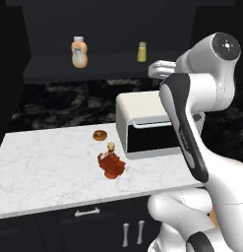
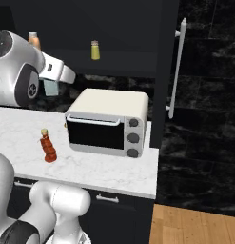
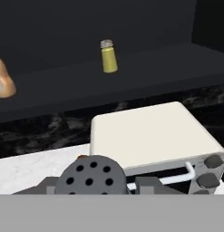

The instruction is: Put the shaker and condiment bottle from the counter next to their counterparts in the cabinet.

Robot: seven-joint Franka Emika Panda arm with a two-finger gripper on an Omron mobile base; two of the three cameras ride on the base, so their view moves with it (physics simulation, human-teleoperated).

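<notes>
My gripper (image 2: 51, 85) hangs above the counter (image 1: 44, 167), left of the toaster oven (image 2: 109, 121) and about level with the cabinet shelf (image 1: 93, 66). It is shut on the grey-blue shaker (image 2: 51, 88). The shaker's round grey cap with holes (image 3: 89, 176) sits between the fingers in the hand view. The red-orange condiment bottle (image 1: 110, 162) with a tan cap stands upright on the marble in front of the oven's left side. On the shelf stand the counterparts, a yellow shaker (image 3: 109, 56) and, further left, a peach squeeze bottle (image 1: 79, 52).
A small brown ring-shaped item (image 1: 99, 135) lies on the counter behind the condiment bottle. A tall dark panel with a long silver handle (image 2: 178, 66) closes the counter's right end. Dark drawers with silver handles (image 1: 87, 212) run below the worktop.
</notes>
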